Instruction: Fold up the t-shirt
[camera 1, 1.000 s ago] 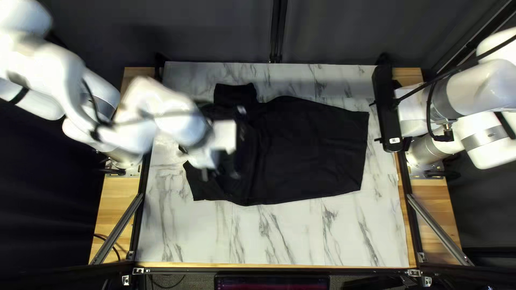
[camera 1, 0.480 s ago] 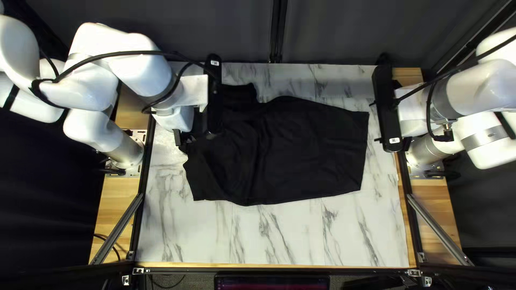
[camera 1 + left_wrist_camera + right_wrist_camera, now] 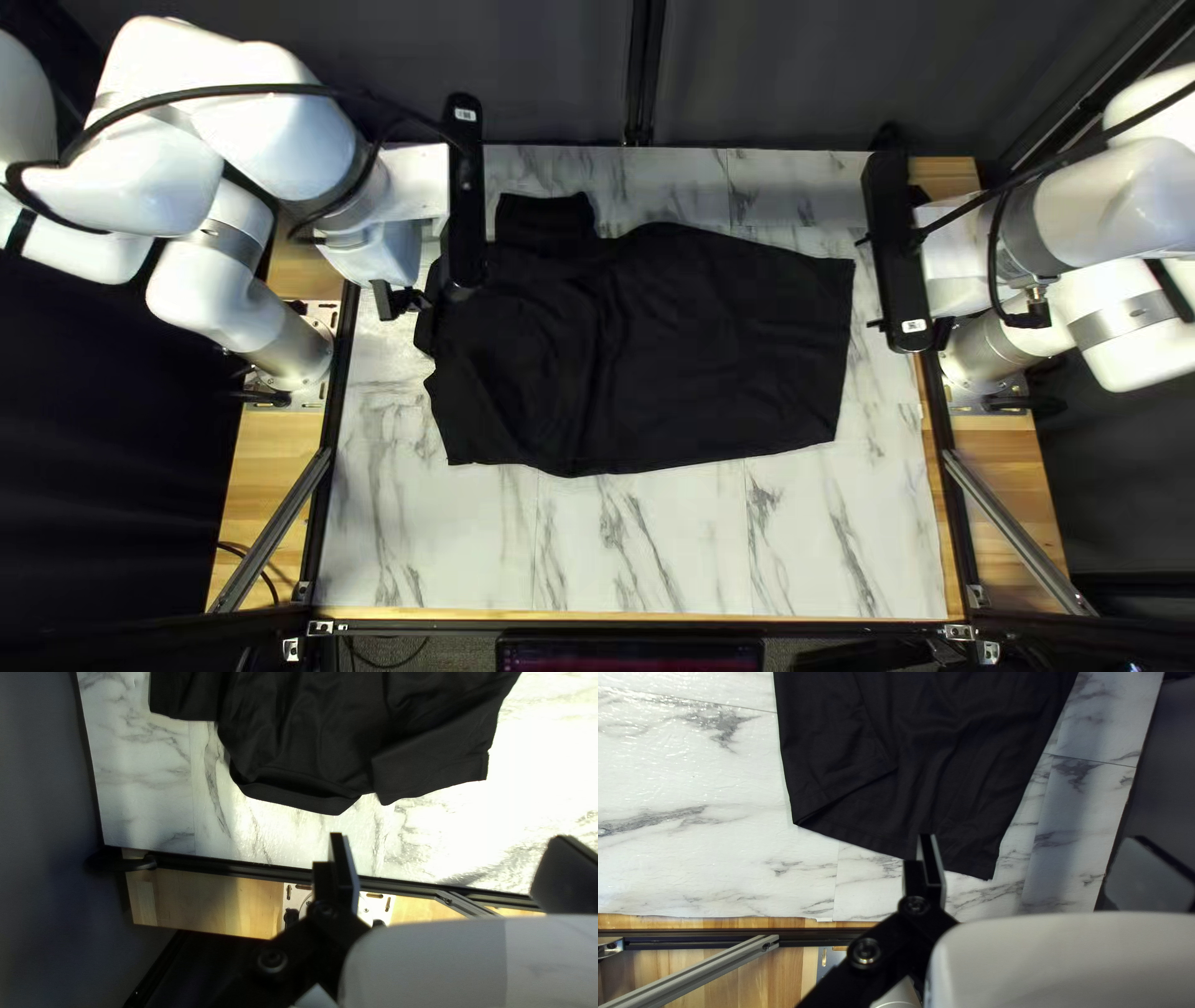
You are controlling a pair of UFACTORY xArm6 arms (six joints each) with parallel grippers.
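Note:
The black t-shirt [image 3: 735, 349] lies spread with wrinkles; its straight end faces my right arm, and one sleeve [image 3: 545, 220] points to the far edge. My left gripper [image 3: 401, 301] hangs beyond its collar end. In the left wrist view the t-shirt [image 3: 305, 746] is ahead of the open left gripper [image 3: 450, 837], which holds nothing. At the table's right side waits my right gripper [image 3: 896, 255]. The right wrist view has the t-shirt's hem [image 3: 965, 858] just ahead of and below the right gripper [image 3: 1033, 838], open and without cloth; one hem corner there is turned over.
The marbled table top [image 3: 672, 548] extends around the cloth. Metal rails [image 3: 276, 529] run along the left and right wooden edges [image 3: 255, 454]. A dark curtain [image 3: 797, 75] stands behind the far edge.
My left arm has swung back from over the t-shirt toward the table's far left, uncovering the collar end and the far sleeve. The right arm and the cloth look unmoved.

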